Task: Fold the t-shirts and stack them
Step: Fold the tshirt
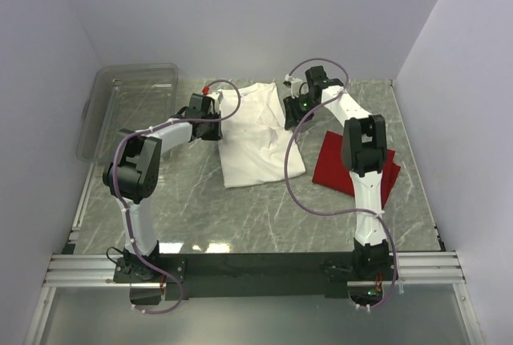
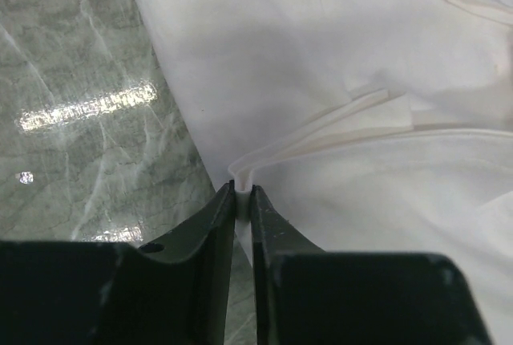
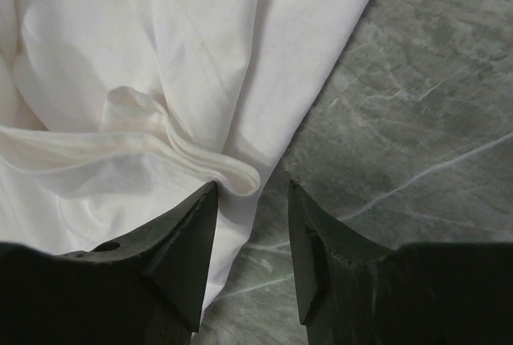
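"Top external view first: where do the shirts lie?"

"The white t-shirt [image 1: 258, 132] lies flat in the upper middle of the frame, partly folded, its collar end toward the back wall. The red t-shirt [image 1: 353, 167] is a folded square at the right of the frame, partly hidden under the right arm. The two shirts lie apart."

"And the left hand [image 1: 210, 115]?"

"At the white shirt's left edge. In the left wrist view its fingers [image 2: 268, 225] are pressed together on a thin fold of the white hem, pinching it."

"The right hand [image 1: 295, 112]?"

"At the shirt's right edge. In the right wrist view it [image 3: 252, 192] is spread, and a rolled fold of white cloth lies just beyond the gap, nearest the left finger. It grips nothing."

"What else is there?"

"A grey marbled tabletop [image 1: 240, 217] carries everything, and a clear plastic bin [image 1: 128, 104] sits at the upper left, well apart from both shirts."
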### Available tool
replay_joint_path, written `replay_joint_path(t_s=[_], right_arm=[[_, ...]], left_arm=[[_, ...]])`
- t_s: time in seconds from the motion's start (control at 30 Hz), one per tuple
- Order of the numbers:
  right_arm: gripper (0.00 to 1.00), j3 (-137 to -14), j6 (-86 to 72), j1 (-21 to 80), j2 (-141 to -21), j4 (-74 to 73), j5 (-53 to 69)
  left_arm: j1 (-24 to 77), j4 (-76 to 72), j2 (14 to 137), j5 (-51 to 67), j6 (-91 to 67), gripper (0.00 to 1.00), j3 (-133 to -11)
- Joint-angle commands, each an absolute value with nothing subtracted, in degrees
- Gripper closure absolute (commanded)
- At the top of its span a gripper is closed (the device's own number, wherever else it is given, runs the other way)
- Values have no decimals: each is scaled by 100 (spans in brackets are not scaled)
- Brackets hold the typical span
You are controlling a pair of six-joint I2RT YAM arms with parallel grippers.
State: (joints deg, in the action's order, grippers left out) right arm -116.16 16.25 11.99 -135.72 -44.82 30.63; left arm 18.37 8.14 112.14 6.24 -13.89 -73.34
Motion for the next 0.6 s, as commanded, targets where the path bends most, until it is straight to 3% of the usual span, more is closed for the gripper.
replay_joint_path(t_s=[0.0,0.13,0.27,0.57], right_arm=[[54,-11927,1591,1248,-13632,-4667,3076],[71,-12032,1599,1239,-13693,-4763,3181],[100,-12041,1644,1222,-13641,-4790,3401],[100,-12049,1407,1125,-13333,-4465,3761]], left_arm=[[1784,677,11171,835,-1485,83,-7523],[1767,624,11136,914,-1521,93,-7506],[1705,545,10996,958,-1556,99,-7418],[1503,431,10846,1344,-1477,99,-7426]])
